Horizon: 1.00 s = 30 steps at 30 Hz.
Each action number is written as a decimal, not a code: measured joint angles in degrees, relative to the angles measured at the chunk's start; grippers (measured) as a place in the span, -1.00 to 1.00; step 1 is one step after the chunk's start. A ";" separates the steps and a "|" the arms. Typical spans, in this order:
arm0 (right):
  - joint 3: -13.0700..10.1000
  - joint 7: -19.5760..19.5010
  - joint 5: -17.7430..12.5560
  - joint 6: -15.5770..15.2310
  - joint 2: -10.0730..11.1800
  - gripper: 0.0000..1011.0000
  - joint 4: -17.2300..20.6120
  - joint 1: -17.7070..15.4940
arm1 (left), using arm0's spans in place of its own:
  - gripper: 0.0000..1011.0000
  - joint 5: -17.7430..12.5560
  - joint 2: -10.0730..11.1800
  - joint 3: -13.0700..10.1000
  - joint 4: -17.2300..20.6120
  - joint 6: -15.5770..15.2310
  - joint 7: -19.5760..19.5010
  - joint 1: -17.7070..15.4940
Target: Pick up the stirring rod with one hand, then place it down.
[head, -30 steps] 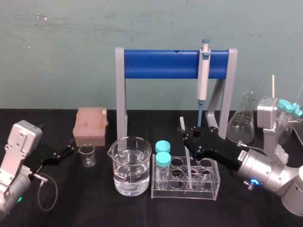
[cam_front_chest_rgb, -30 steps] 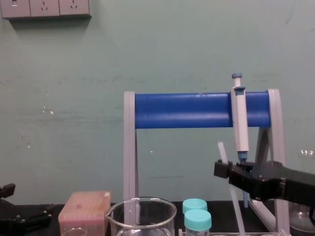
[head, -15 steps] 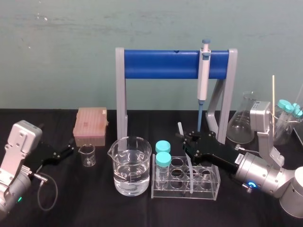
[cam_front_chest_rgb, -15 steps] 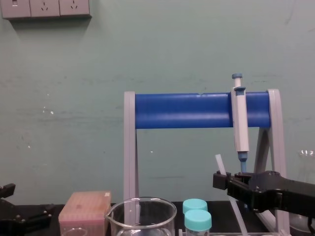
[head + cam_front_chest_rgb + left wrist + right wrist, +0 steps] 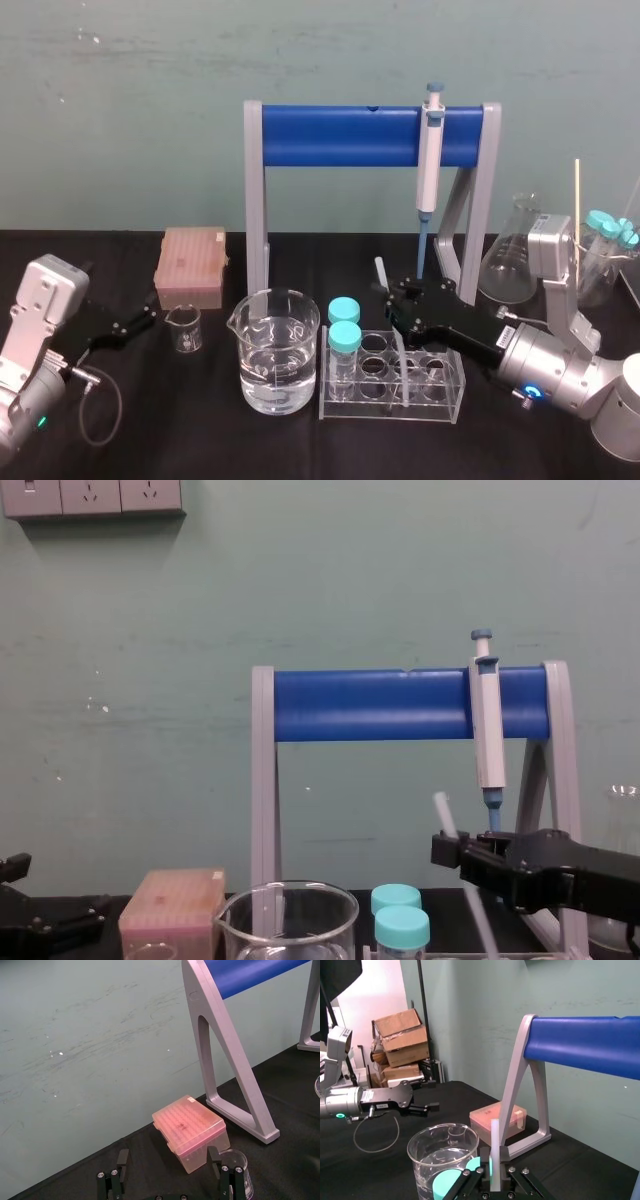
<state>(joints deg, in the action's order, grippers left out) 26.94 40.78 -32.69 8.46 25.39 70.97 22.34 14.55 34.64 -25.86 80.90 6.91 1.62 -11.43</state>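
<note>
The stirring rod [image 5: 383, 272] is a thin whitish stick standing nearly upright, leaning slightly. My right gripper [image 5: 394, 298] is shut on its middle part. Its lower end reaches down into the clear test-tube rack [image 5: 456, 388], in a hole to the right of the teal-capped tubes. In the chest view the stirring rod [image 5: 441, 810] sticks up above the right gripper [image 5: 447, 848]. The right wrist view has the stirring rod [image 5: 495, 1150] rising between the closed fingers. My left gripper [image 5: 150, 318] rests open at the far left of the table, near a small beaker.
A large beaker of water [image 5: 278, 350] stands left of the rack, with two teal-capped tubes [image 5: 344, 338] in the rack. Behind is the blue-barred stand [image 5: 340, 136] with a hanging pipette [image 5: 430, 160]. A pink tip box [image 5: 192, 265], small beaker [image 5: 184, 328] and flask [image 5: 512, 262] also stand around.
My right gripper has moved down and slightly left with the stirring rod, bringing its lower end deeper into the rack. The left arm has not moved.
</note>
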 joint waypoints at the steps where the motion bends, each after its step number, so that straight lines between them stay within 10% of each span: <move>1: 0.00 0.01 -0.01 0.00 0.00 -0.73 0.00 0.00 | 0.98 0.00 0.00 0.00 0.00 0.00 0.00 0.00; 23: -0.14 0.00 -0.08 -0.29 0.27 0.64 0.44 -0.08 | 0.98 0.00 0.00 0.00 0.00 0.00 0.00 0.00; 30: -2.67 -5.22 0.32 -2.91 2.88 0.96 5.00 -3.54 | 0.98 0.00 0.00 0.00 0.00 0.00 0.00 0.00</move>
<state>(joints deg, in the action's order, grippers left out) 24.28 35.56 -32.37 5.55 28.28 75.97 18.81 14.55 34.64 -25.86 80.90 6.91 1.62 -11.43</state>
